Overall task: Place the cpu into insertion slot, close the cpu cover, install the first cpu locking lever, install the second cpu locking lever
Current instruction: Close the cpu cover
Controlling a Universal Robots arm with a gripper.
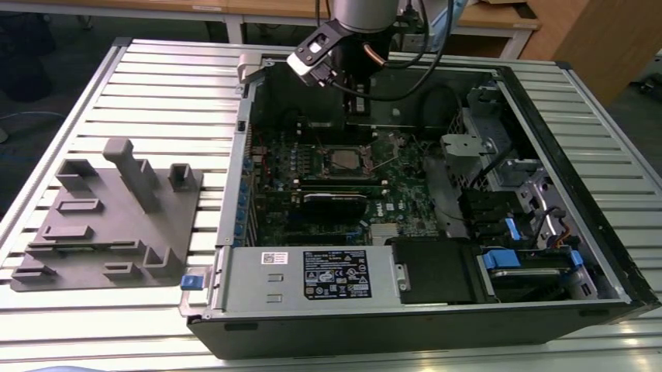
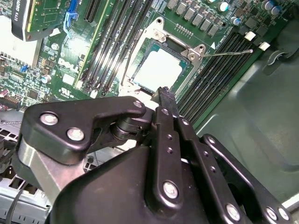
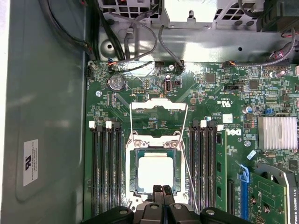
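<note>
1. While the cpu [image 3: 155,171] is sitting in the insertion slot [image 3: 134,179] with the cpu cover [image 3: 154,141] swung open, the pincer [image 3: 161,189] is hanging just beside the socket's edge, closed together and gripping nothing.
2. A thin wire locking lever [image 2: 229,52] is jutting from the socket's corner, apparently unlatched.
3. In the exterior view, the arm [image 1: 362,15] is reaching steeply down into the open computer case [image 1: 579,155] on the desk [image 1: 155,70].

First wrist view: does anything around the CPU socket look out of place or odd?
Yes. The cpu lies flat in the insertion slot, but one thin locking lever slants away from the socket's edge, not tucked down. It looks unlatched.
</note>
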